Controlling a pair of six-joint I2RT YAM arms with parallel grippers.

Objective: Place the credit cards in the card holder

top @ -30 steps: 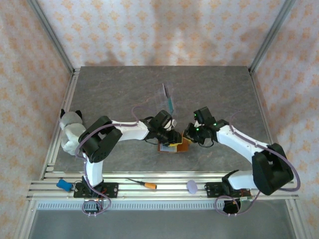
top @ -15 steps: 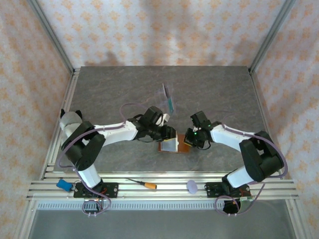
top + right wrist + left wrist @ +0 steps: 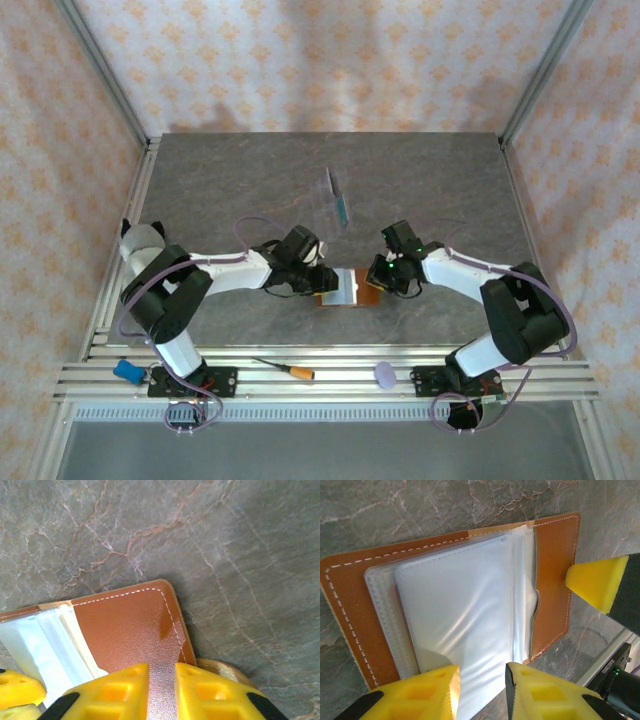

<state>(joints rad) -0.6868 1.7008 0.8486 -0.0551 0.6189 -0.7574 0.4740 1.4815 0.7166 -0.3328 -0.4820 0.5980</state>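
**Left gripper** (image 3: 481,680): low over the near edge of the card holder (image 3: 460,595). Its fingers are parted by a narrow gap that straddles the edge of the clear sleeves (image 3: 445,630). The gap looks too wide for a pinch on so thin a sheet, so I record the fingers as open and gripping nothing.

**Card holder:** lies spread open and flat on the worktop (image 3: 230,180), between the two grippers. The sleeves are uppermost, with brown leather showing on both sides.

**Teal card** (image 3: 341,208): stands roughly on edge in the clear tray (image 3: 332,190), beyond the holder and well apart from it. Not yet loaded.

**Right gripper** (image 3: 162,672): over the right-hand leather flap (image 3: 552,570), with one fingertip (image 3: 597,582) at the flap's outer edge, apparently touching. The fingers are a sliver apart with nothing between them.

**Assessment:** the step in hand appears to be steadying the opened holder so a pocket mouth is presented.
- The right fingers should bear down close to the flap's outer edge, so the holder neither folds shut nor slides.
- The left fingers should take the top sleeve alone, not the stack, and lift gently.
- One arm must hold while the other fetches the card.
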